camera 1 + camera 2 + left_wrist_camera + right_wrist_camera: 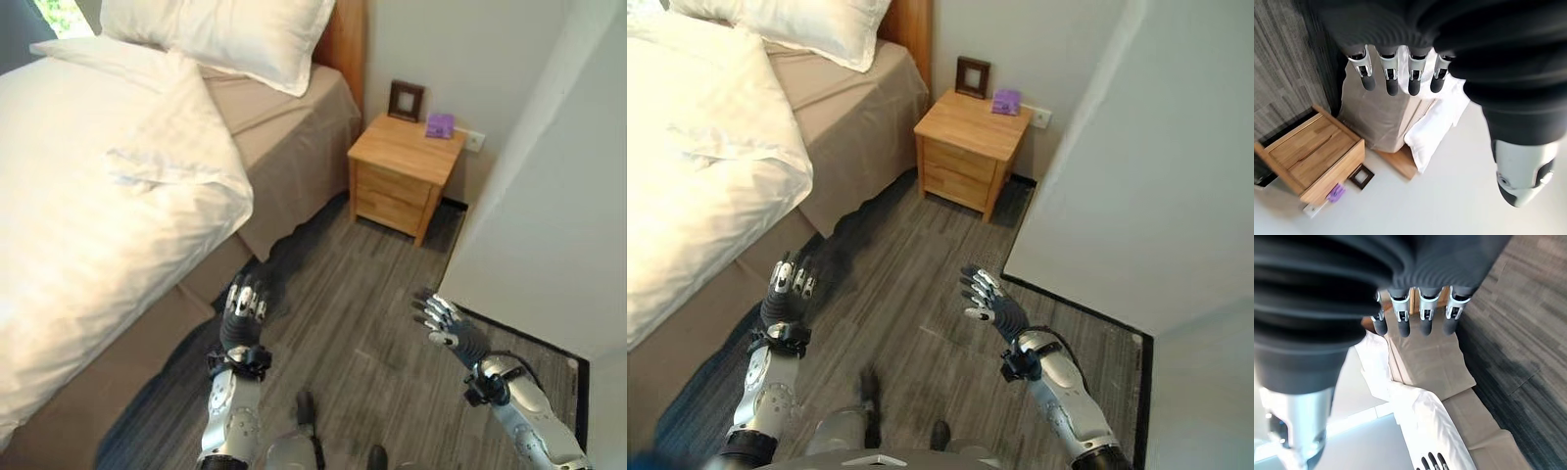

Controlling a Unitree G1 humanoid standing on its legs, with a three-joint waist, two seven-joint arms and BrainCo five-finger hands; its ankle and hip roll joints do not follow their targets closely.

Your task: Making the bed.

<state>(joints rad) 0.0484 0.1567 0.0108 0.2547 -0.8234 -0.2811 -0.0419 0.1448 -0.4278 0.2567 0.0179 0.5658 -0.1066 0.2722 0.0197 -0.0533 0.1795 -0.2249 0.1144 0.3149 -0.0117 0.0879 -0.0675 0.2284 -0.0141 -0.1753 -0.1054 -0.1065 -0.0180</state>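
A bed with a tan sheet (284,147) stands at my left, its white duvet (98,196) rumpled and folded back short of the head end. A white pillow (225,34) lies against the wooden headboard (348,39). My left hand (245,313) hangs open over the floor close beside the bed's side, holding nothing. Out over the floor to the right is my right hand (446,328), fingers straight and empty. The left wrist view has the left hand's fingers (1392,78) straight, with the tan sheet (1376,117) beyond them.
A wooden nightstand (402,171) stands by the bed's head, with a dark picture frame (406,100) and a purple object (440,124) on it. A white wall (549,196) juts in at the right. Grey wood floor (362,294) runs between bed and wall.
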